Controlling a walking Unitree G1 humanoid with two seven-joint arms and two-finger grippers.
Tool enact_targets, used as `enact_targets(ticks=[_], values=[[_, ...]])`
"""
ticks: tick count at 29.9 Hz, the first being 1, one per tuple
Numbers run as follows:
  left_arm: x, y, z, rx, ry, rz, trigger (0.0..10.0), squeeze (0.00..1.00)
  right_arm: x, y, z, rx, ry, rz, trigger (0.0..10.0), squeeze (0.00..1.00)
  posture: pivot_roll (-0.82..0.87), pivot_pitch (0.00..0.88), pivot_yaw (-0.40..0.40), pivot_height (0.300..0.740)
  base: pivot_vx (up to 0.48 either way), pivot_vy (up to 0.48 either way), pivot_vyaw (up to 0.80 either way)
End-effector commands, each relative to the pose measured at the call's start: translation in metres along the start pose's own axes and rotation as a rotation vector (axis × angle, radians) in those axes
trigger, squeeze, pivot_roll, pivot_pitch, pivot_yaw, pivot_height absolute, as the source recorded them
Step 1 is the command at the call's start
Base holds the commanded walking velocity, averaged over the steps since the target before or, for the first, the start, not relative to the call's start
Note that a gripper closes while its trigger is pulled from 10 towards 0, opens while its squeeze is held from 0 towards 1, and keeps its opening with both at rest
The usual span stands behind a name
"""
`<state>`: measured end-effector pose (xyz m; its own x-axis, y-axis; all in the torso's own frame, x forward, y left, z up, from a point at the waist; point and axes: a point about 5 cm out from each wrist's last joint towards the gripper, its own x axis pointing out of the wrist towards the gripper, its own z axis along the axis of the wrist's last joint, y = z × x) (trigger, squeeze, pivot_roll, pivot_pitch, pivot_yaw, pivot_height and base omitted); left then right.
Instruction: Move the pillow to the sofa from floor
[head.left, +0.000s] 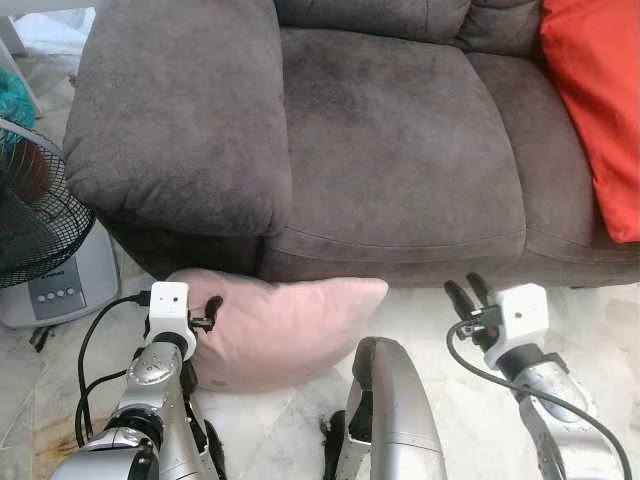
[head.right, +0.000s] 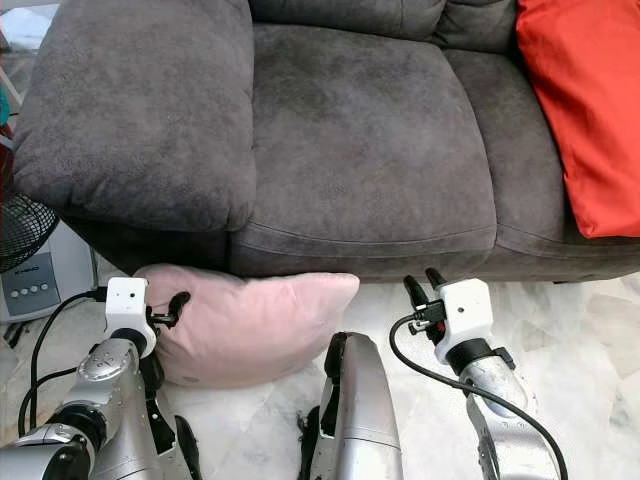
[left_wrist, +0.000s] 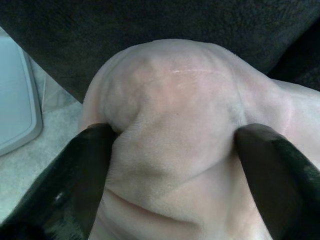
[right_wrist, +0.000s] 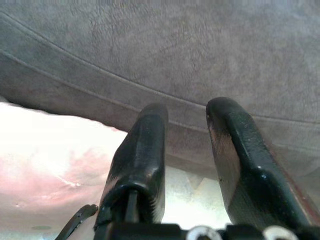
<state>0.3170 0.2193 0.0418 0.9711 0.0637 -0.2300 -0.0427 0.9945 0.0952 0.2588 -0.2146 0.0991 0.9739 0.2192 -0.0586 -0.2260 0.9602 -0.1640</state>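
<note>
A pink pillow (head.left: 290, 330) lies on the marble floor, pushed against the front of the grey sofa (head.left: 400, 140). My left gripper (head.left: 212, 310) is at the pillow's left corner, and in the left wrist view its two fingers (left_wrist: 90, 170) press in on either side of a bulge of the pink fabric (left_wrist: 175, 115). My right gripper (head.left: 467, 292) hovers well above the floor to the right of the pillow, a hand's width from its right corner. Its fingers (right_wrist: 145, 145) point at the sofa's front edge, a narrow gap apart, with nothing between them.
A red cushion (head.left: 600, 110) rests on the sofa's right seat. A black fan (head.left: 30, 210) on a grey base (head.left: 60, 290) stands at the left beside the sofa arm. My silver leg (head.left: 395, 420) is low in the middle. Open floor (head.left: 600, 330) lies to the right.
</note>
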Motion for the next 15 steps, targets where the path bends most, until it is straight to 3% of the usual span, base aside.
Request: enact_targets(ticks=[1, 15], values=[[-0.0052, -0.0046, -0.0145, -0.016, 0.057, -0.002, 0.0, 0.0, -0.008, -0.0101, -0.0024, -0.005, 0.024, -0.027, 10.0, 0.0, -0.11, 0.295, -0.281, 0.497, 0.0, 0.0, 0.0], [-0.006, -0.0006, -0.0159, -0.013, 0.067, 0.006, 0.0, 0.0, -0.0097, -0.0127, 0.0047, -0.017, 0.022, -0.022, 10.0, 0.0, -0.12, 0.297, -0.29, 0.497, 0.0, 0.0, 0.0]])
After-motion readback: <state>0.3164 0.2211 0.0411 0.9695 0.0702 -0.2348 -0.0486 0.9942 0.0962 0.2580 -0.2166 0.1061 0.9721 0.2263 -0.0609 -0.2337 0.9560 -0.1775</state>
